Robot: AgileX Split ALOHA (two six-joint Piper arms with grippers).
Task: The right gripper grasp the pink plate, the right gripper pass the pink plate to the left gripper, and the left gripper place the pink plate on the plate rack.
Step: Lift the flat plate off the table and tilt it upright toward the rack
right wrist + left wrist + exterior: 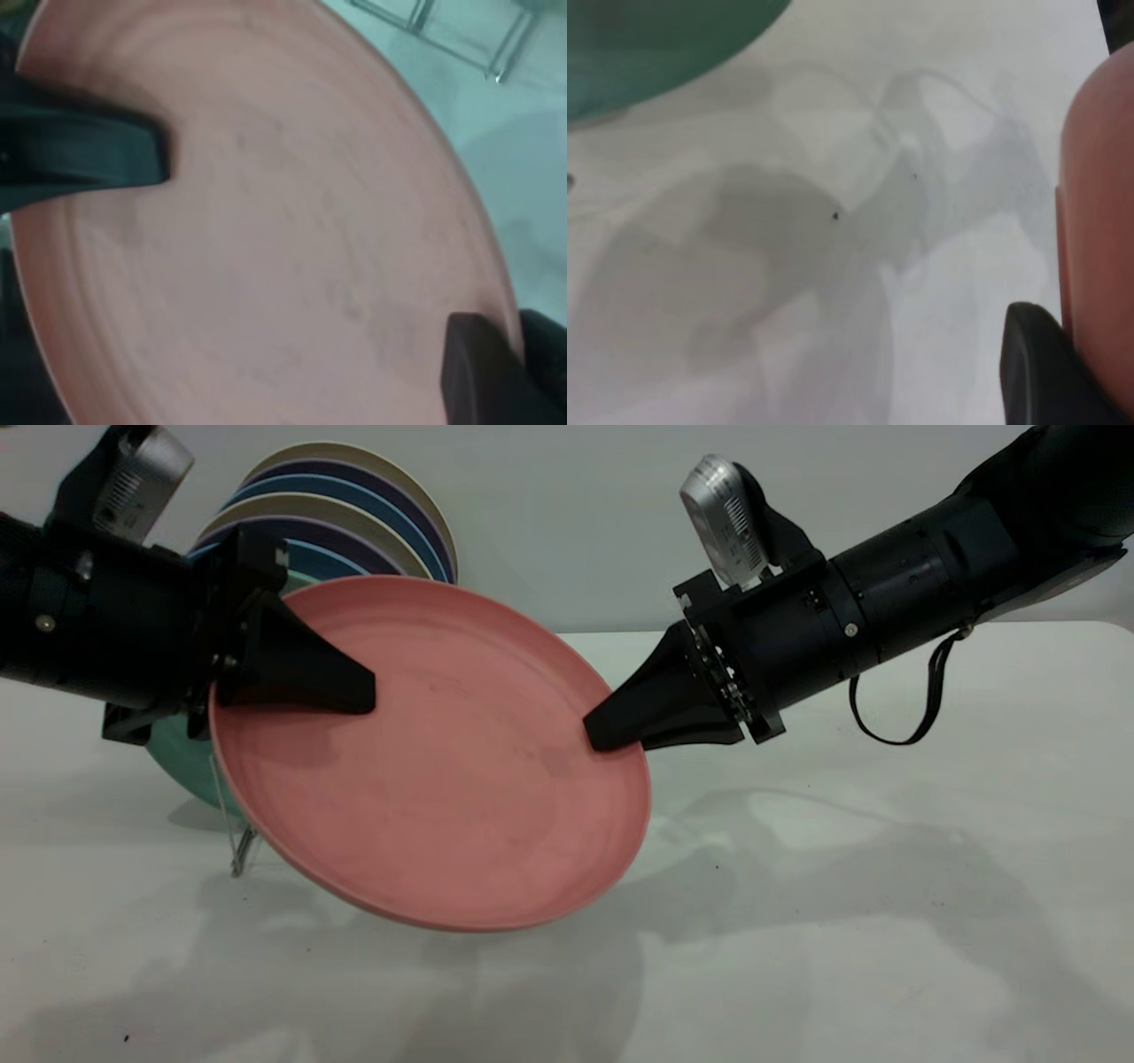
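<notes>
Exterior view shows one pink plate [443, 779] held tilted in mid-air at centre frame, above the white bench [886, 921], with both tools on it at once: the left tool [359, 691] pinches its upper-left rim and the right tool [598, 735] pinches the rim at the right. The plate looks like thin, matte, stiff plastic, probably light and not fragile; its low raised rim is the sensible place to hold, since the flat middle offers nothing to clamp and the smooth surface could slip if the grip is shallow. Behind it, in the upper left, a row of standing plates [372, 505] leans together, roughly seven by their coloured edges, though the overlap makes the count uncertain; a teal-green plate [177, 766] sits nearest. Only a bit of the plate rack [239, 850] shows, wire at lower left. Two arms, two tools, one pink plate. By my reading the handover is mid-way, with neither side released.
</notes>
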